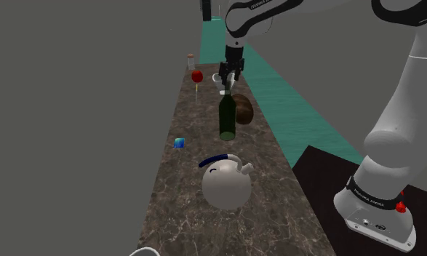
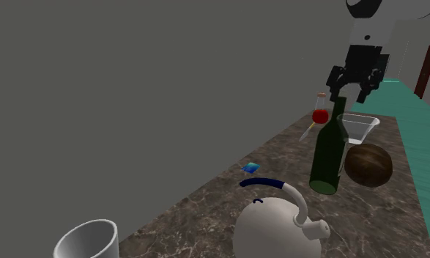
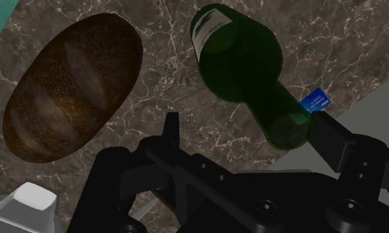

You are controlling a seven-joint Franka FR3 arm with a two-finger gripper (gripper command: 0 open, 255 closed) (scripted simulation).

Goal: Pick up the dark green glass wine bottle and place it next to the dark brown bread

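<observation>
We are seeing the gripper (image 2: 351, 92) hanging just above the upright dark green wine bottle (image 2: 327, 157), fingers standing apart; the dark brown bread (image 2: 368, 164) is lying just beside that bottle.

A green bottle (image 3: 242, 63) stands near brown bread (image 3: 70, 93) on marble counter (image 3: 166, 73) (tool (image 3: 252, 132) spread wide).

Dim, even light; a faint sheen on the wine bottle (image 3: 242, 63).

Dark green glass wine bottle (image 1: 227, 120) appeared smooth and glossy; dark brown oval bread loaf (image 3: 70, 83) showed a rough, matt crust; brown white-veined stone countertop (image 1: 179, 200) looked polished; pale grey round kettle (image 1: 226, 188) was smooth, matt.
</observation>
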